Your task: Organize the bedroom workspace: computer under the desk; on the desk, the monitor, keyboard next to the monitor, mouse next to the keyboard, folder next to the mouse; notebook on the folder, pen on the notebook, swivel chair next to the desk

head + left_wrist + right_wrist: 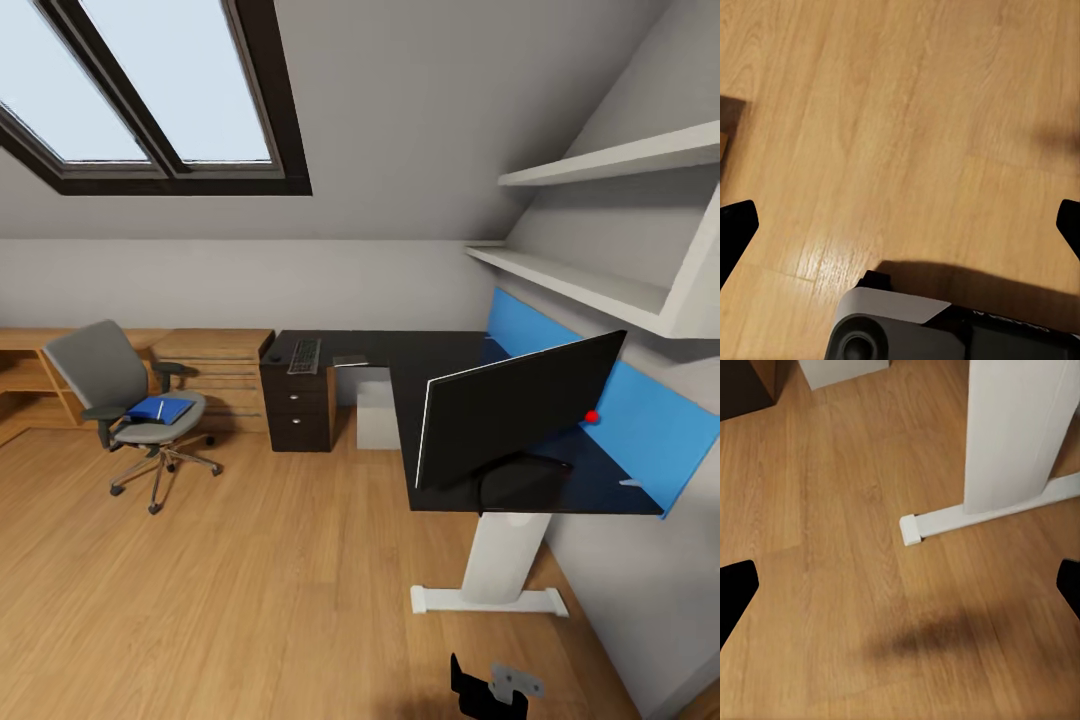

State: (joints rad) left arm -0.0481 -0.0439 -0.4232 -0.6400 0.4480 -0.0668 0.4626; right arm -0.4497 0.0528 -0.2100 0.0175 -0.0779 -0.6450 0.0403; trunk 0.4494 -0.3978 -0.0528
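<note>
Attic bedroom: the monitor [520, 410] stands on the near right wing of the black desk [440, 365], the keyboard [305, 356] at its far left end. The blue folder [160, 408] lies on the swivel chair [125, 400] (far left). Both the left gripper [900, 225] and the right gripper [900, 585] hang spread apart over bare floor [250, 580].

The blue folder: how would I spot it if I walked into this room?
Look under the skylight for the grey swivel chair, standing on the wooden floor away from the black desk. The folder lies flat on its seat, the only bright blue thing on the chair.
</note>
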